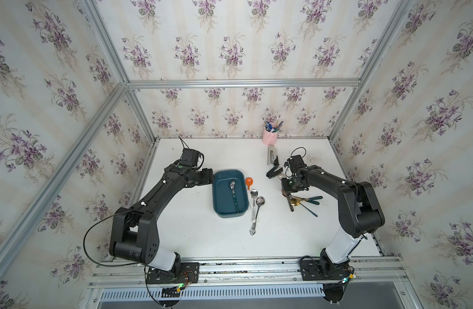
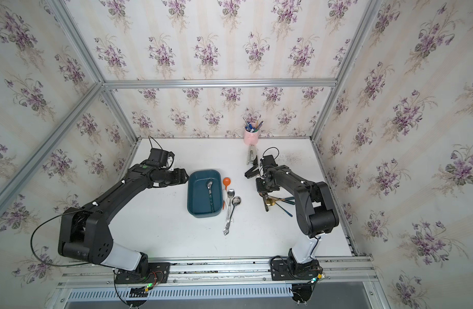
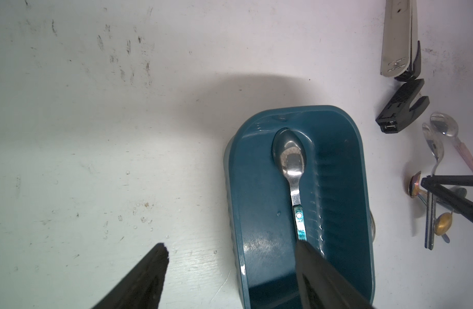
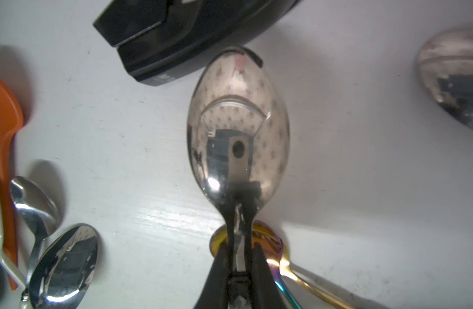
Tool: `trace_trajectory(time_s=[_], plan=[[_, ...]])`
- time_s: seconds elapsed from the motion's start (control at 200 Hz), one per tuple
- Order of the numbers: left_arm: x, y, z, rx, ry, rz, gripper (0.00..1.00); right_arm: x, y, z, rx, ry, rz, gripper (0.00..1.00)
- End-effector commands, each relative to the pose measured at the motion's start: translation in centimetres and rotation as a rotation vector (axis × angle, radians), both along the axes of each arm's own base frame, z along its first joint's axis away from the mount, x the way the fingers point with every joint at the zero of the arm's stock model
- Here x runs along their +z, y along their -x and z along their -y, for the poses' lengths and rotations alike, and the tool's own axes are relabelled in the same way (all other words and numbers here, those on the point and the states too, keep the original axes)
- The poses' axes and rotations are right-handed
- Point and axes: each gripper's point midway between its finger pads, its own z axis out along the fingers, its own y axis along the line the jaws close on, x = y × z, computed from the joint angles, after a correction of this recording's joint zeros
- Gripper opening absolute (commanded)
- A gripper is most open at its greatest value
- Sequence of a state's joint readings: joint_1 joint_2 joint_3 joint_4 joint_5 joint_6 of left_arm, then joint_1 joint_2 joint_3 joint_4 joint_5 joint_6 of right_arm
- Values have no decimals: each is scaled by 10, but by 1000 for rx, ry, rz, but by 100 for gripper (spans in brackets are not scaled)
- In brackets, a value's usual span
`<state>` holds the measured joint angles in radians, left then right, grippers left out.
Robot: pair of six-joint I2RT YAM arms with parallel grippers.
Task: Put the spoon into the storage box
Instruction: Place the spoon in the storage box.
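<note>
The dark teal storage box (image 1: 222, 206) (image 2: 196, 203) (image 3: 259, 214) sits mid-table. A silver spoon with a teal handle (image 1: 233, 190) (image 2: 210, 190) (image 3: 290, 156) lies inside it. My left gripper (image 3: 231, 244) is open, one finger over the bare table and the other over the box floor, and it holds nothing. To the right of the box, my right gripper (image 4: 239, 214) (image 3: 424, 184) is shut on the neck of another silver spoon (image 4: 238, 125). That spoon's bowl points at a black stapler (image 4: 176, 34), and it lies over a rainbow-gold spoon (image 4: 272, 240).
Two silver spoons (image 1: 254, 196) (image 1: 260, 201) and an orange spoon (image 1: 248, 181) lie just right of the box. Gold and teal-handled spoons (image 1: 307, 200) are piled below the right gripper. A pink pen cup (image 1: 270, 137) and a grey stapler are at the back.
</note>
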<state>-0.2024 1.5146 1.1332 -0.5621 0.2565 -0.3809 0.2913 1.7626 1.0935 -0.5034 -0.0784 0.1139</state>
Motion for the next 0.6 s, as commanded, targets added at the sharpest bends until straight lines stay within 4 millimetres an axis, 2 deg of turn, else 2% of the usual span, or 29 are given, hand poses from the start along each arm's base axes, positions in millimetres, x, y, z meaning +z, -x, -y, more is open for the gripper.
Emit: trace_trajectory(time_s=[0.0,0.165,0.31,0.435,0.594], plan=[[1,1,-3,-6,-18,6,78,-5,-1,-10,-11,-31,-9,5],[0,1,-3,-4,-17,5,78,-8,-3,-14,-17,-8,-2,4],[1,2,-3,-4,-17,7,78,3,-6,-17,-21,4,24,4],[1,1,-4,-2,-19,10,78,23,-9,-22,-12,43,62,4],[1,0,-6,9,-20,13,79,62,-19,-43,6,38,128,4]])
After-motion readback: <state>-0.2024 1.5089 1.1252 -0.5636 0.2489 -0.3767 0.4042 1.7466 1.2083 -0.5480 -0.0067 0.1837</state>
